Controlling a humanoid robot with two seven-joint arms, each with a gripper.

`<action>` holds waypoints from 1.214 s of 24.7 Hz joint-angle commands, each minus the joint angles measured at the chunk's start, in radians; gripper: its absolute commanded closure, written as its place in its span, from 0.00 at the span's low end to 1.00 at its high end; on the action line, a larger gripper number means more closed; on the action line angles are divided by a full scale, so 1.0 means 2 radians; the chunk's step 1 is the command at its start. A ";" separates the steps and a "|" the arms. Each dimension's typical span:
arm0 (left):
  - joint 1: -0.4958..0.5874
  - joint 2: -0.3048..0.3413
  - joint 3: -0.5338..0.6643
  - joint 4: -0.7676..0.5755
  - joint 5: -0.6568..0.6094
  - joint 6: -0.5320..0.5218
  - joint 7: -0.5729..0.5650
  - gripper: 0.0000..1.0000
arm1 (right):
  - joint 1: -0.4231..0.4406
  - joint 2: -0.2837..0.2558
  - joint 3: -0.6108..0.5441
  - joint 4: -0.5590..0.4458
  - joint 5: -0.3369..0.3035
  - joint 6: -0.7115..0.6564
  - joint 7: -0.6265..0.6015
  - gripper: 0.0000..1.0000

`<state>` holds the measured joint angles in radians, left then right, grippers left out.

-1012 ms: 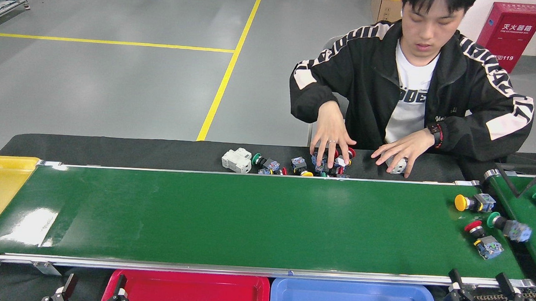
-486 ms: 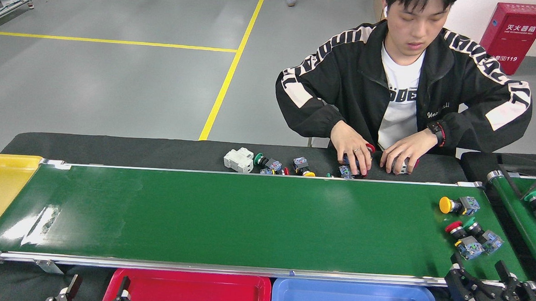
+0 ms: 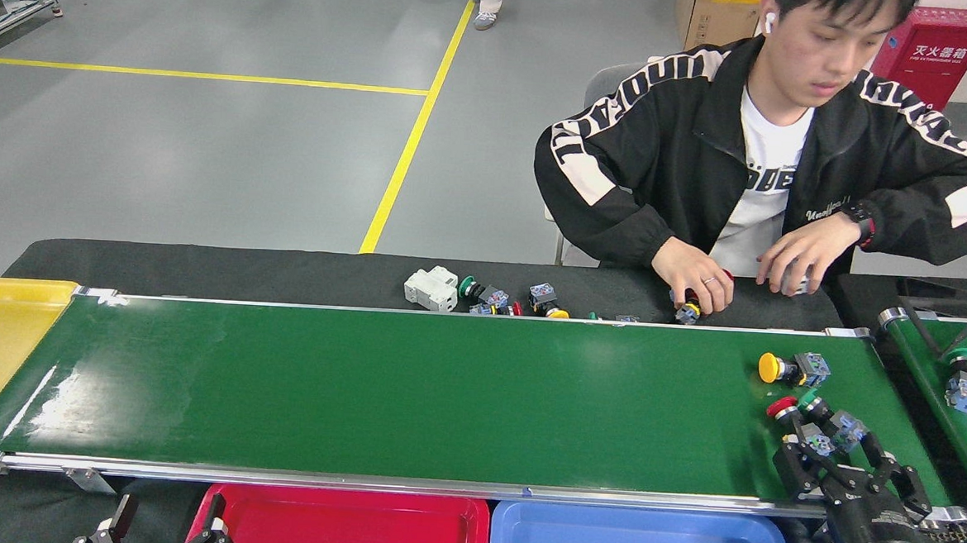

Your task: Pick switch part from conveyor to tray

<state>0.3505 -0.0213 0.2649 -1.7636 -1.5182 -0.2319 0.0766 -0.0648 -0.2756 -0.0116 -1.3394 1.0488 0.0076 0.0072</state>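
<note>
Lowered over the glossy green conveyor (image 3: 411, 392), right tool (image 3: 841, 468) spreads black fingers beside red-capped switch part (image 3: 792, 420).

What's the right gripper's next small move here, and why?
Probably ease forward and down, then close. The right gripper is open over the conveyor, its fingers just short of the red-capped switch and green-capped switch, which lie touching. The red one looks nearest; taking it alone may need a slight shift to the left. Nothing is held yet.
</note>
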 commanded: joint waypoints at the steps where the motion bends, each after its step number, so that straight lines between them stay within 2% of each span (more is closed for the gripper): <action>1: -0.003 0.001 0.000 -0.006 -0.002 0.002 0.002 0.00 | -0.009 0.002 0.007 -0.003 0.000 0.005 -0.001 0.04; 6: -0.003 0.001 0.000 -0.006 -0.002 0.002 0.002 0.00 | -0.012 0.013 0.030 -0.006 0.003 0.005 -0.001 0.06; 14: -0.004 0.001 0.000 -0.006 -0.002 0.002 0.002 0.00 | -0.024 0.055 0.047 -0.007 0.045 0.006 -0.002 0.06; 17: -0.004 0.001 0.000 -0.006 -0.002 0.002 0.002 0.00 | -0.026 0.059 0.047 -0.007 0.048 0.004 -0.001 0.18; 20: -0.004 0.001 0.000 -0.006 -0.002 0.002 0.002 0.00 | -0.031 0.060 0.050 -0.004 0.048 0.000 0.000 0.24; 21: -0.004 0.001 0.000 -0.006 -0.002 0.002 0.002 0.00 | -0.031 0.058 0.056 -0.004 0.047 -0.002 0.001 0.31; 23: -0.004 0.001 0.000 -0.006 -0.002 0.002 0.002 0.00 | -0.032 0.054 0.066 -0.004 0.045 -0.008 0.004 0.39; 26: -0.004 0.002 0.000 -0.006 -0.002 0.002 0.002 0.00 | -0.031 0.055 0.067 -0.003 0.044 -0.046 0.004 0.59; 30: -0.004 0.002 0.001 -0.006 -0.002 0.002 0.002 0.00 | -0.031 0.057 0.066 -0.007 0.043 -0.057 0.004 0.61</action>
<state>0.3478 -0.0211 0.2649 -1.7635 -1.5185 -0.2305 0.0766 -0.1107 -0.1583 0.1247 -1.3382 1.1381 -0.0909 0.0171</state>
